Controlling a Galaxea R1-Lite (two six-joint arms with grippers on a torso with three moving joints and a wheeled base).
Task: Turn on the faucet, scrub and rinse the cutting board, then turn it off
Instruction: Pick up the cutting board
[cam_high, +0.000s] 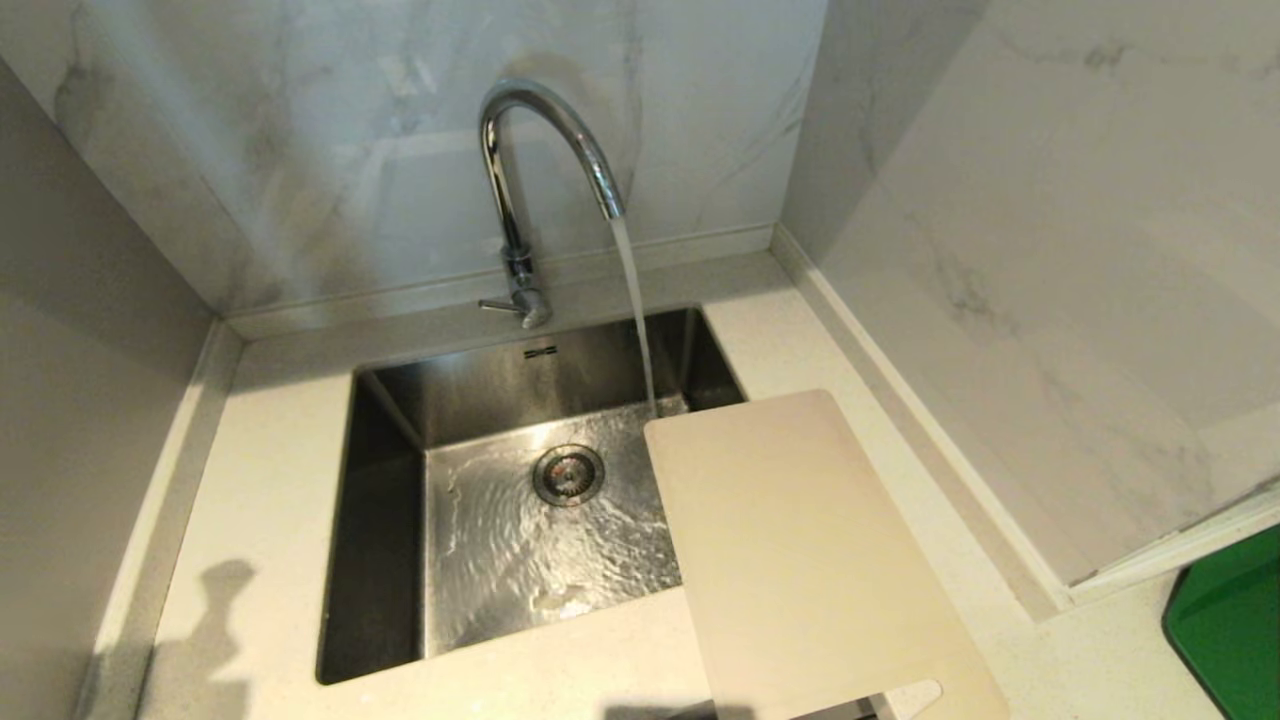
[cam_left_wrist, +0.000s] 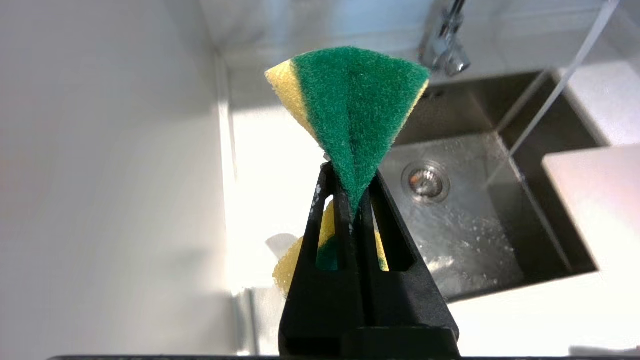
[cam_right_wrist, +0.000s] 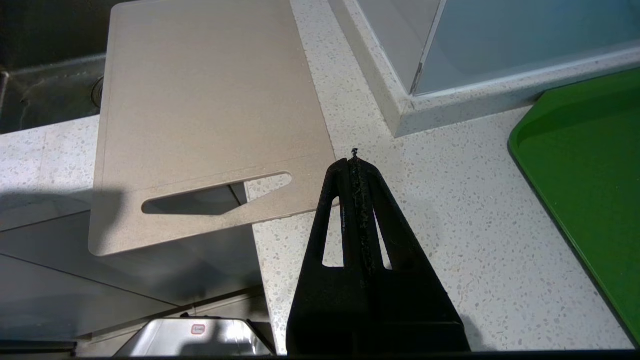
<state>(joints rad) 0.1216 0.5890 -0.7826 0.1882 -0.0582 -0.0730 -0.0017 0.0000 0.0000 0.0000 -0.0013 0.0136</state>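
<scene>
The left claw (cam_left_wrist: 353, 200) is clamped on a green-and-yellow sponge (cam_left_wrist: 352, 107), pinched so tightly that the pad fans out above the black fingers, held in the air over the pale tabletop (cam_left_wrist: 270, 165) beside the sink (cam_left_wrist: 545, 260). Past the sponge, water runs in a thin stream (cam_high: 636, 310) from the chrome faucet (cam_high: 545, 130), whose curved spout arches over the steel basin from the rear edge, its small lever (cam_high: 497, 305) sticking out at the base. The water ripples across the sink floor around the round drain (cam_high: 568, 474). The cream-white cutting board (cam_high: 800, 560) lies flat at the sink's right side, its far corner hanging over the basin, the rest on the tabletop, its handle slot (cam_right_wrist: 215, 192) at the near end, which juts past the tabletop's front edge. The right claw (cam_right_wrist: 356, 162), fingers pressed together and empty, hangs just beside that near end over the speckled tabletop. A bright green tray (cam_right_wrist: 585, 175) sits further right, well apart from the board.
</scene>
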